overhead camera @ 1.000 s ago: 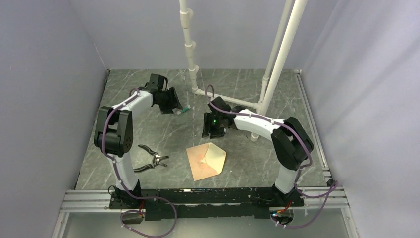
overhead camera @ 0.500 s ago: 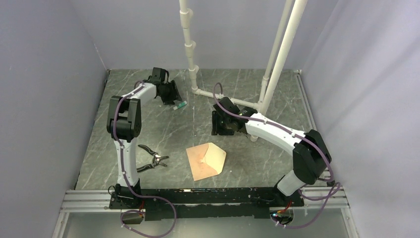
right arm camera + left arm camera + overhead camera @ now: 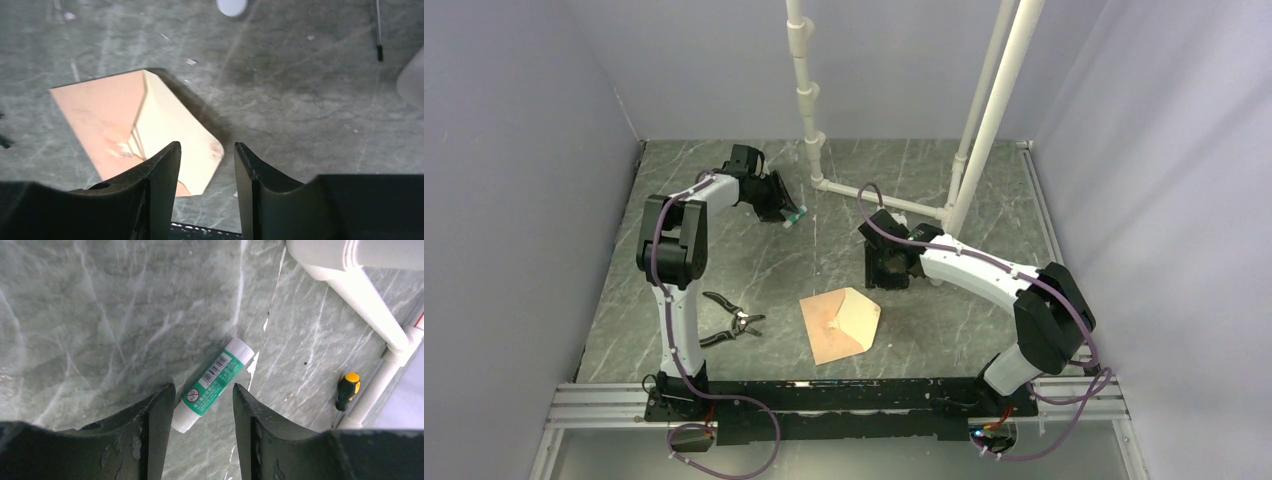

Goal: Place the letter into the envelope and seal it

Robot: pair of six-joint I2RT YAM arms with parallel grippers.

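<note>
The envelope [image 3: 834, 328] lies flat near the front middle of the table, its pale pointed flap open to the right. In the right wrist view the envelope [image 3: 115, 120] sits below and left of my right gripper [image 3: 206, 147], which hovers open behind the flap's tip. My right gripper [image 3: 886, 272] is behind the envelope and apart from it. The letter does not show as a separate sheet. My left gripper [image 3: 782, 207] is at the back left, open, with the near end of a green-and-white glue stick [image 3: 212, 385] between its fingertips, not clamped.
Black pliers [image 3: 729, 325] lie left of the envelope. White pipes [image 3: 809, 110] rise from the back of the table, with a low cross pipe [image 3: 360, 295] near the glue stick. A yellow-and-black screwdriver [image 3: 346, 390] rests by that pipe. Grey walls close in three sides.
My left gripper has swung further back over the glue stick and narrowed a little. My right gripper has moved right and nearer, towards the envelope's flap. The envelope has not moved.
</note>
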